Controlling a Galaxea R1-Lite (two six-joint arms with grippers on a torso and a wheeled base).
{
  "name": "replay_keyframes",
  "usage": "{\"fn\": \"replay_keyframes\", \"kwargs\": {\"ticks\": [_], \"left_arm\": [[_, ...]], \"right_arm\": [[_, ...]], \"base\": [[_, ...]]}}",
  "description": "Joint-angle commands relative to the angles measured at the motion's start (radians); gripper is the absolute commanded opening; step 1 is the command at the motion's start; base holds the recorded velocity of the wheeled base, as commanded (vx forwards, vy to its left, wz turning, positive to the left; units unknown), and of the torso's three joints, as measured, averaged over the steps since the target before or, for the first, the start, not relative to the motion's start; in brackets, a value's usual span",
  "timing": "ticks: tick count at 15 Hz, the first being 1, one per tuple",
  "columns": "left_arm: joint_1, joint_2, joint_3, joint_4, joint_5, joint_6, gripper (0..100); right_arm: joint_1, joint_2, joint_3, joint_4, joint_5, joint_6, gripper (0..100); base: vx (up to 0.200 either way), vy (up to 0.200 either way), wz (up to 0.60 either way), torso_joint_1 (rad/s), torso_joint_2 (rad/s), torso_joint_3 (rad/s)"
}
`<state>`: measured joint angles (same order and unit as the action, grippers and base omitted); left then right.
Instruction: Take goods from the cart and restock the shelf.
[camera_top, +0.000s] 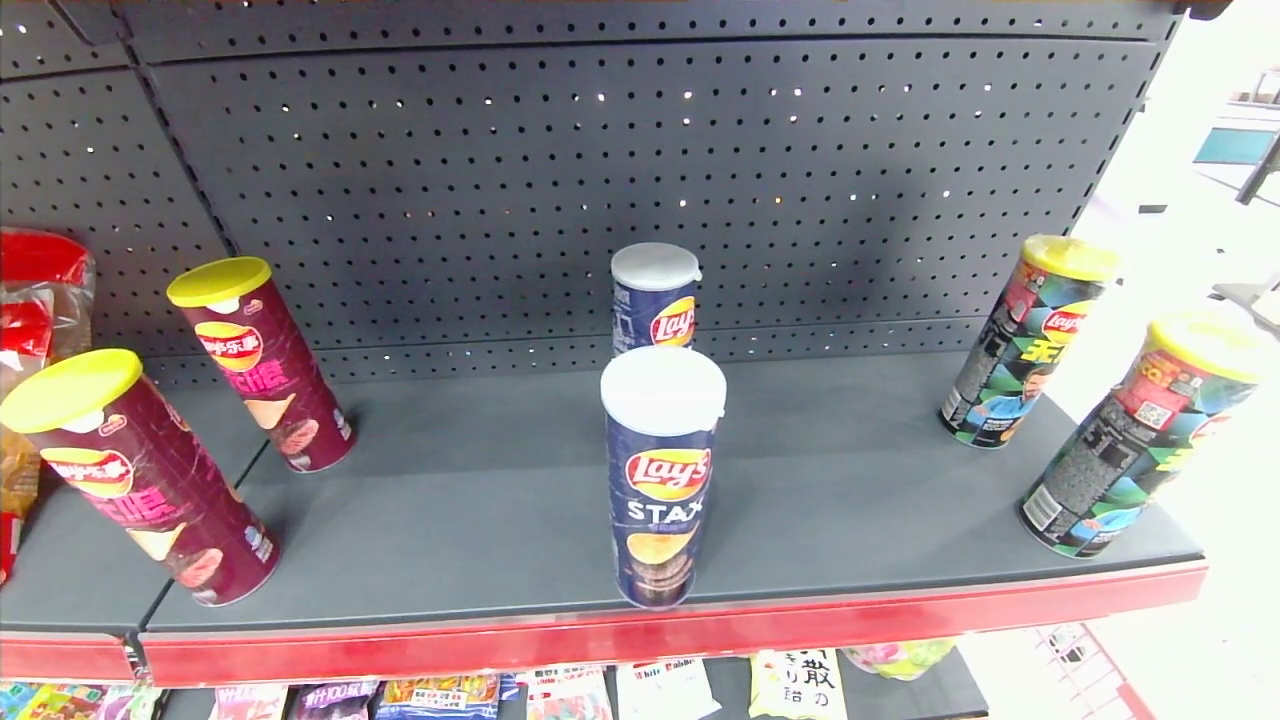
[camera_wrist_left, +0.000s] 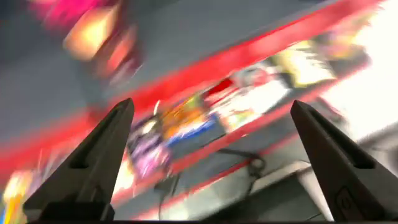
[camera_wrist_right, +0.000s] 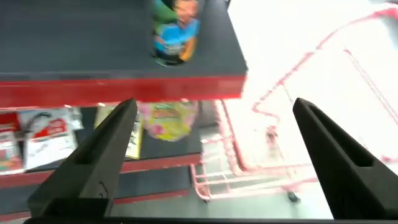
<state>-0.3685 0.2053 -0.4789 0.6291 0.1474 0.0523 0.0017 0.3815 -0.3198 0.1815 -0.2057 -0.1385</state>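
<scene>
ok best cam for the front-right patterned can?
Head view: the patterned can, whole from yellow lid to base, at the shelf's right front corner. Right wrist view catches just its lower end. Left wrist view faces the red shelf lip instead.

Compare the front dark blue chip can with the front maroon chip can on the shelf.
The dark blue cylindrical chip can has a white plastic lid; the maroon cylindrical chip can has a yellow one. The blue can stands at the middle of the grey metal shelf; the maroon can stands near its left end. Both are tall lidded tubes standing close to the shelf's red front edge.
</scene>
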Motion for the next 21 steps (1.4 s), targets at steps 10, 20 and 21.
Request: {"fn": "replay_keyframes", "kwargs": {"ticks": [10, 20, 21], "left_arm": [[0.056, -0.205, 0.296, -0.295, -0.077, -0.045, 100], [0.293, -0.024, 0.266, -0.284, 0.192, -0.057, 100], [0.313, -0.081, 0.295, -0.289, 0.119, -0.052, 100]], "right_arm": [[0.003, -0.381, 0.222, -0.017, 0.204, 0.203, 100], [-0.014, -0.289, 0.242, -0.068, 0.249, 0.109, 100], [-0.020, -0.291, 0.240, -0.068, 0.230, 0.108, 100]], "base": [[0.000, 0.000, 0.00, 0.000, 0.00, 0.000], [0.000, 0.000, 0.00, 0.000, 0.00, 0.000], [0.000, 0.000, 0.00, 0.000, 0.00, 0.000]]}}
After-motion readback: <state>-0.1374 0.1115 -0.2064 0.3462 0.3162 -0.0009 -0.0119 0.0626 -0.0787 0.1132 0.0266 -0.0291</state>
